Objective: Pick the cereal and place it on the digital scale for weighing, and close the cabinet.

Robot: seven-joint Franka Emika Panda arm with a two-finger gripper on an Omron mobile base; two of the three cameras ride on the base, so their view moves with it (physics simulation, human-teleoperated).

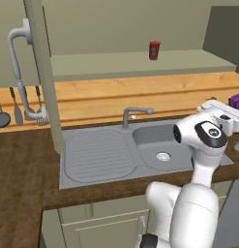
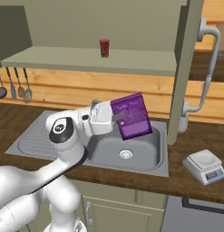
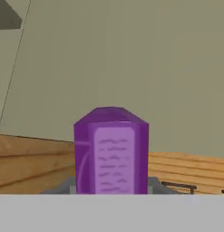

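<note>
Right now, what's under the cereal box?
The cereal box, held in the tool, hangs tilted above the sink basin; its drain shows below. The box's underside is hidden.

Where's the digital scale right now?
In the right base view, the digital scale sits on the dark countertop, right of the sink, below the open cabinet door.

My end effector [image 2: 114,118] looks like glossy white plastic against the cereal [image 2: 132,116], matt purple cardboard. The sink [image 1: 99,155] beneath is smooth, dull grey metal, set in a dark wood-grain tabletop [image 2: 195,181]. The far wall [image 1: 140,97] is pale planked wood; the cabinet [image 2: 186,68] is matt olive.
</note>
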